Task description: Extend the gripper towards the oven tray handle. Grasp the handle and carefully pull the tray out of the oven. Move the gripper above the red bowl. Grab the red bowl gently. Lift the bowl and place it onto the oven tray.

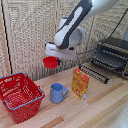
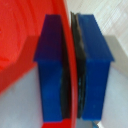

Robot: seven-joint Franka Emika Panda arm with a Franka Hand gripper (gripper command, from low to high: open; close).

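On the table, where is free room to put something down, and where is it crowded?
Bare wood lies in front of the blue mug and orange carton, toward the near edge, and between the carton and the oven. It is crowded from the red basket across to the carton. The gripper holds the red bowl above the table.

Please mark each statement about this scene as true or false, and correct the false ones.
1. The gripper holds the red bowl in the air. True.
2. The blue mug lies inside the red basket. False: it stands on the table, beside the basket.
3. The fingers pinch the bowl's rim, one on each side. True.
4. The red bowl already rests on the tray. False: it hangs apart from the oven.
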